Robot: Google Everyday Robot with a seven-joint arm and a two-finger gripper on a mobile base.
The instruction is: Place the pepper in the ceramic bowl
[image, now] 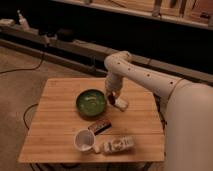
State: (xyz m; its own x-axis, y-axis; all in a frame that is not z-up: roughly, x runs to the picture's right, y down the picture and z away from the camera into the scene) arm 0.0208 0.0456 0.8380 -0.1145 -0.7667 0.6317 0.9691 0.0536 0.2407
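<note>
The dark green ceramic bowl (90,102) sits on the wooden table (55,100), left of centre. My gripper (112,98) hangs from the white arm just off the bowl's right rim, a little above the table. It is shut on the small dark red-brown pepper (111,99), which shows at its tip. The pepper is beside the bowl's rim, not inside the bowl.
A pale beige lump (122,104) lies right of the gripper. A brown-and-orange packet (100,126) lies in front of the bowl. A white mug (83,140) and a white bottle on its side (119,145) are near the front edge. My white body (190,130) fills the right.
</note>
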